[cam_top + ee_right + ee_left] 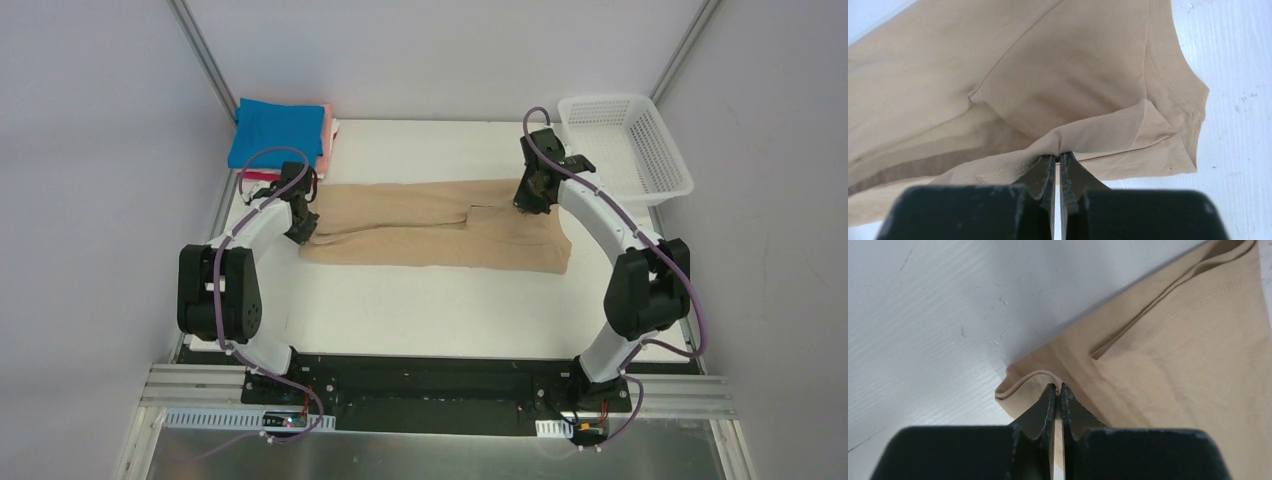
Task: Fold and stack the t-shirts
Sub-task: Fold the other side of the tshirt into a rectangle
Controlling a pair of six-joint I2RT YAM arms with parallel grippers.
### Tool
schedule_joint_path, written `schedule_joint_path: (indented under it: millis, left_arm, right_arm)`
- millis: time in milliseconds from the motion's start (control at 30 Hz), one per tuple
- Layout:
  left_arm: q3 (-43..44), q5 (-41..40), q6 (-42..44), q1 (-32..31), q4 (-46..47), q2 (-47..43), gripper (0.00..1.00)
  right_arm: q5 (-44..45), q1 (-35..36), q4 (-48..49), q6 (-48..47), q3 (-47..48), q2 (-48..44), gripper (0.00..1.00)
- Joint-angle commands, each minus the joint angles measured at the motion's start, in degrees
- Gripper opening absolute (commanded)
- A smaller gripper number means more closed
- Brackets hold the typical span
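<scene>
A tan t-shirt (pixel 430 235) lies across the middle of the white table, folded lengthwise into a long band. My left gripper (pixel 303 227) is shut on the shirt's left end, pinching a hem edge (pixel 1028 379) in the left wrist view (pixel 1058 388). My right gripper (pixel 528 203) is shut on the shirt's upper right edge, pinching a raised fold of cloth (pixel 1098 131) in the right wrist view (pixel 1058 156). A stack of folded shirts, bright blue (pixel 277 132) on top with pink (pixel 327 135) beneath, sits at the back left.
A white mesh basket (pixel 628 145) stands at the back right, on the table's corner. The white table (pixel 430 310) shows bare in front of the shirt. Frame posts rise at both back corners.
</scene>
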Motion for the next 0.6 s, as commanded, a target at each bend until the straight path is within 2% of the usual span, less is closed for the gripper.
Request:
schedule_joint_path:
  millis: [0,100,133,167,200,233,300,367,467,567]
  left_arm:
    - [3.4,-3.8,1.6,1.1,-0.9,2.4,0.00]
    - [4.8,-3.7,2.1,1.1,-0.9,4.4,0.01]
    - [5.2,-3.5,2.2,1.2,-0.9,5.0,0.14]
    - [5.5,-3.2,2.3,1.2,-0.9,5.4,0.31]
    - [5.6,-3.0,2.3,1.3,-1.1,5.8,0.49]
    - [5.6,-3.1,2.1,1.3,-1.2,5.7,0.66]
    - [5.9,-2.9,2.2,1.4,-1.4,4.8,0.80]
    - [6.5,-3.5,3.3,1.4,-1.8,3.0,0.98]
    - [7.1,-3.6,4.9,1.5,-2.1,-0.8,0.99]
    - [8.6,2.7,8.5,1.3,-2.0,-2.6,0.99]
  right_arm:
    - [-1.2,-1.1,1.2,-3.4,5.4,4.3,0.01]
    - [-2.2,-1.5,2.6,-5.4,9.5,10.0,0.03]
    - [-2.5,-1.6,3.3,-6.1,11.1,12.0,0.06]
    - [-2.8,-1.9,2.8,-6.2,13.8,14.4,0.11]
    - [-2.5,-2.2,1.5,-5.9,16.6,16.6,0.19]
    - [-1.8,-2.2,0.7,-5.7,19.3,18.9,0.34]
    - [0.1,-2.3,-1.1,-5.5,24.2,21.8,0.65]
    - [1.5,-2.3,-3.5,-5.0,27.8,22.7,0.73]
    - [2.6,-2.0,-1.7,-4.4,24.2,18.3,0.86]
    - [0.0,-1.8,3.1,-1.6,12.8,10.3,0.99]
